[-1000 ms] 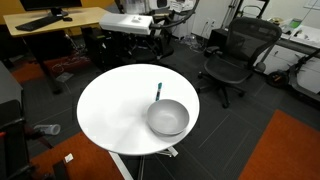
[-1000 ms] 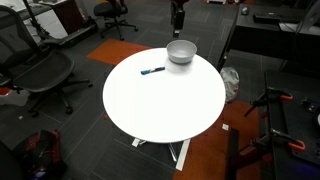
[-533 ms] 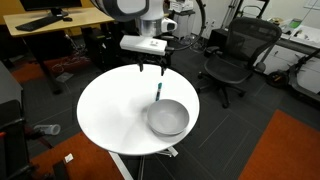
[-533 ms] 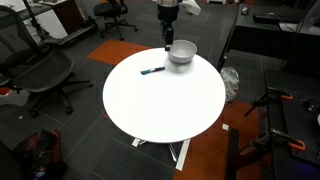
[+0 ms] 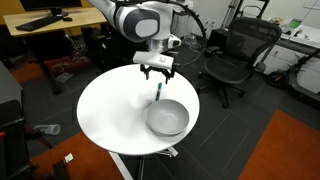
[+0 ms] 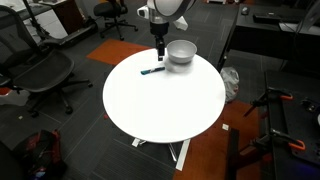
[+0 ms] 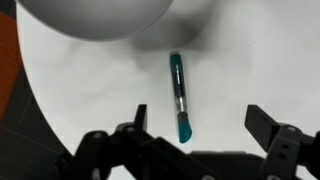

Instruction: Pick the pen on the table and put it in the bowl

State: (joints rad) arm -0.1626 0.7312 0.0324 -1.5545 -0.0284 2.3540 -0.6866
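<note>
The teal pen [image 5: 158, 90] lies flat on the round white table [image 5: 110, 110], just beyond the grey metal bowl [image 5: 167, 118]. It also shows in the other exterior view [image 6: 152, 71], left of the bowl [image 6: 181, 52]. My gripper [image 5: 155, 72] hangs open just above the pen's far end. In the wrist view the pen [image 7: 177, 92] lies lengthwise between my open fingers, gripper [image 7: 196, 125], its teal cap nearest me. The bowl's rim [image 7: 100, 18] shows at the top left of that view. Nothing is held.
Black office chairs stand around the table [image 5: 235, 55] [image 6: 40, 70]. A wooden desk [image 5: 55, 20] with a monitor stands behind. The floor is dark carpet with an orange patch [image 5: 290, 150].
My arm has come in from behind the table and lowered the gripper over the pen. The pen and bowl have not moved.
</note>
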